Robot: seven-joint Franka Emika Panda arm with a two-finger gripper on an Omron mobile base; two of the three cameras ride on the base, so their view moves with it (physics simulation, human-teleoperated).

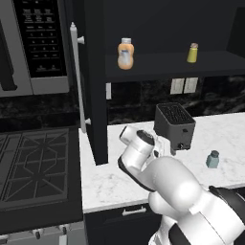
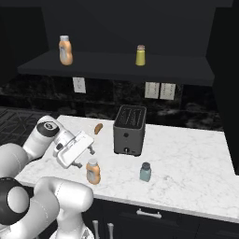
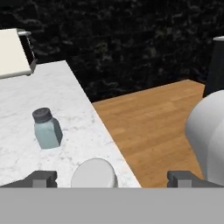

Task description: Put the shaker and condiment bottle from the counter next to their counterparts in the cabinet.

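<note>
The condiment bottle (image 2: 93,172), orange with a white cap, stands near the front of the marble counter (image 2: 186,158). My gripper (image 2: 86,158) hovers just above it, open. In the hand view the bottle's white cap (image 3: 94,174) lies between the spread fingertips (image 3: 42,178) of the gripper (image 3: 112,178), untouched. The pale blue-grey shaker (image 2: 145,172) (image 1: 212,159) (image 3: 47,128) stands further right on the counter. On the cabinet shelf (image 1: 162,72) stand the counterparts, an orange bottle (image 1: 125,54) (image 2: 66,50) and a yellow-green shaker (image 1: 193,53) (image 2: 140,55).
A black toaster (image 2: 129,130) (image 1: 174,125) stands mid-counter behind the bottle and shaker. A small brown item (image 2: 98,128) lies left of it. The open cabinet door with its silver handle (image 1: 76,72), the microwave (image 1: 33,43) and the stove (image 1: 33,162) are to the left.
</note>
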